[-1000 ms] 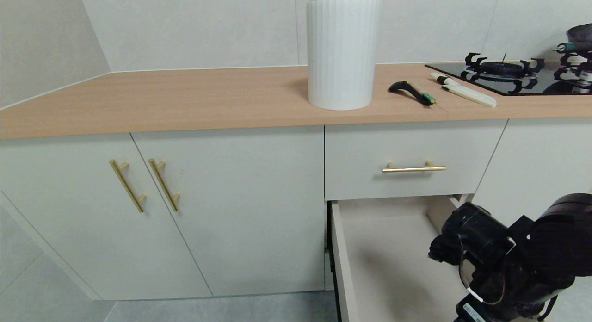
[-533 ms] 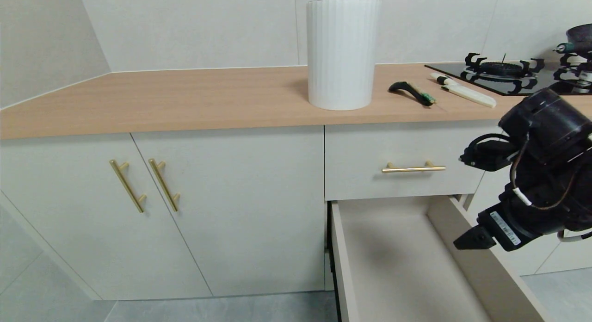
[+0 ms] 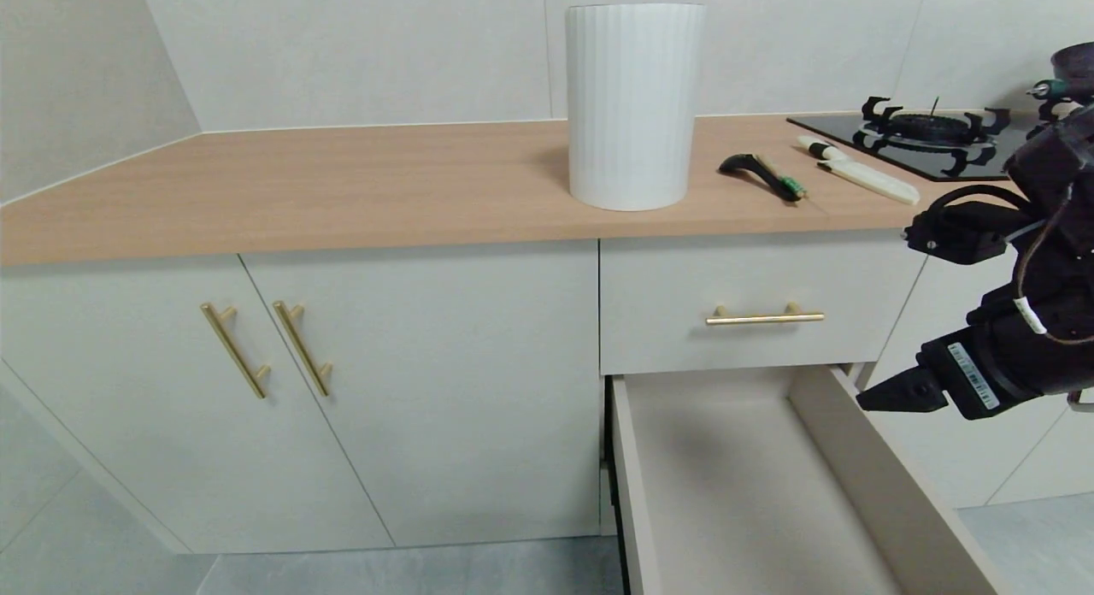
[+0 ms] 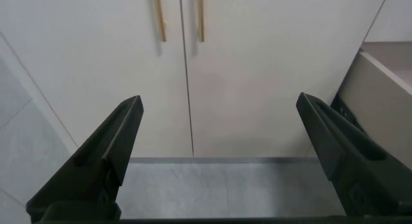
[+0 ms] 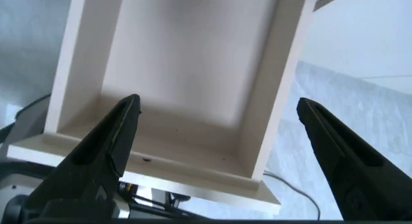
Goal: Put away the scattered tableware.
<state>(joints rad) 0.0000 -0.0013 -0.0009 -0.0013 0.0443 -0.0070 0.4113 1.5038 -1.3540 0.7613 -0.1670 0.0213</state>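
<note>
On the wooden countertop point(image 3: 342, 185), a black peeler with a green tip point(image 3: 761, 173) lies beside a white knife point(image 3: 859, 174), right of a tall white ribbed container point(image 3: 632, 108). Below them the lower drawer point(image 3: 726, 484) stands pulled out, with nothing inside. My right gripper point(image 3: 893, 390) hangs open over the drawer's right wall, below counter height. In the right wrist view its open gripper point(image 5: 219, 105) looks down into the drawer point(image 5: 270, 114). My left gripper point(image 4: 219, 108) is open and holds nothing, low in front of the cabinet doors point(image 4: 187, 69), with the drawer's side point(image 4: 380, 76) nearby.
A black gas hob point(image 3: 932, 138) sits at the counter's far right, with a dark pot point(image 3: 1073, 65) at the edge. The upper drawer point(image 3: 761, 300) is shut, its gold handle above the open one. Two cabinet doors point(image 3: 256, 390) with gold handles are shut on the left.
My right arm has risen out of the open drawer and drawn back to the right, to just below the counter's edge. The head camera has shifted slightly.
</note>
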